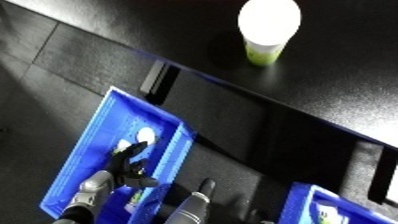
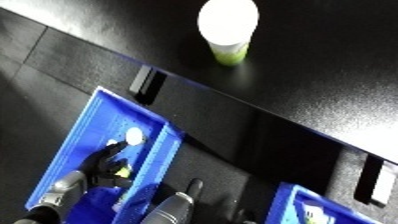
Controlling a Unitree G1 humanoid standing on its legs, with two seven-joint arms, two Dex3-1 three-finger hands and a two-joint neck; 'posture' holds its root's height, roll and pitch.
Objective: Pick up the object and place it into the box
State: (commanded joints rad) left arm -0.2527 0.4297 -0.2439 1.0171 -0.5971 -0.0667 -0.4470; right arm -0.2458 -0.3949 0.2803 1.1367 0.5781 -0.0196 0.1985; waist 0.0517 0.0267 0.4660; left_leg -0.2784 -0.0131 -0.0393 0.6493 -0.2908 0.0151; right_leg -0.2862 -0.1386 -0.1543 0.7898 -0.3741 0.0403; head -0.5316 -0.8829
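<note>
Left hand [image 1: 130, 161] reaches into the blue plastic bin [image 1: 96, 131] at near left, fingers curled around a small white-and-yellow object [image 2: 122, 172]; its long axis can't be told. Right hand [image 1: 204, 188] sits just right of the bin, fingers hidden. White-lidded green cup [image 1: 266, 27] stands far on the black table [image 1: 338, 85].

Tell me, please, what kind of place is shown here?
Probably a workshop or test bench, though I cannot be sure: a dark work table, two blue plastic bins on the dark floor beside it, and a white-capped green container standing on the table.
</note>
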